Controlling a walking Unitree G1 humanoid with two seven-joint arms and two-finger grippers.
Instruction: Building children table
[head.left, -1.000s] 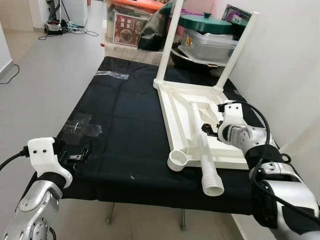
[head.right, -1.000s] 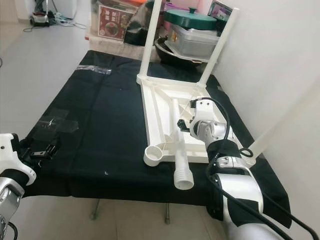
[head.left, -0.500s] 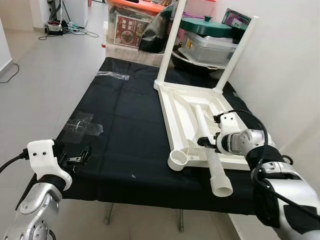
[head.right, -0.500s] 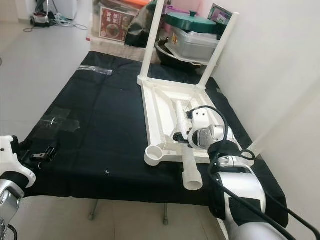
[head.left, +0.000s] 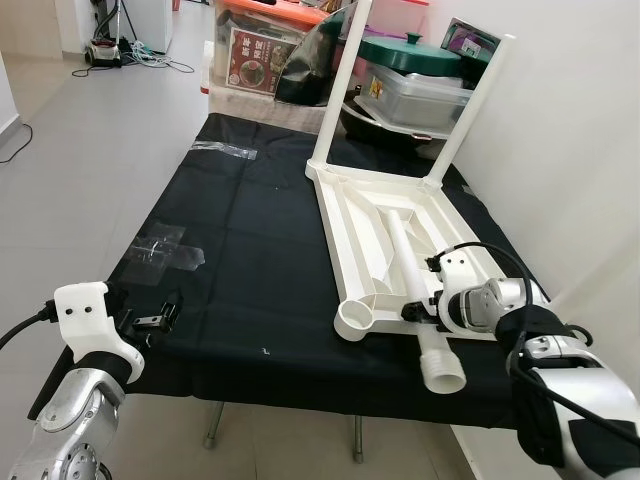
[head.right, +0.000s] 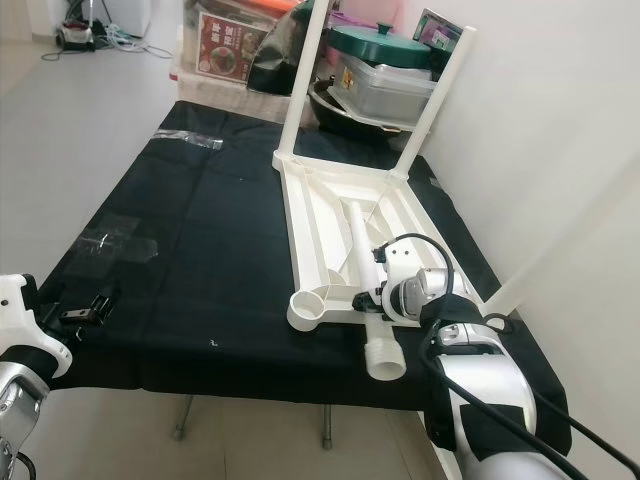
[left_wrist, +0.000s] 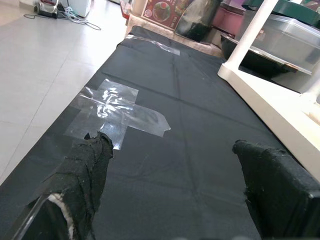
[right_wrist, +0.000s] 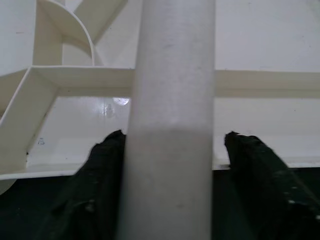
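White plastic leg (head.left: 418, 290) is straddled by the right gripper (head.left: 420, 311), seemingly unclamped, for fitting to the upturned table (head.left: 365, 205)'s socket (head.left: 357, 318); left gripper (head.left: 150, 318) is held spread, empty.

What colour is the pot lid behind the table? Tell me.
Dark green lid, clearest in the left eye view.

White table top (head.left: 372, 215) and loose leg (head.left: 412, 290): smooth, slightly glossy plastic. Black cloth (head.left: 250, 260): matt fabric. Clear tape (left_wrist: 120, 114): shiny, wrinkled. Gripper fingers (right_wrist: 102, 195): rough black padding.
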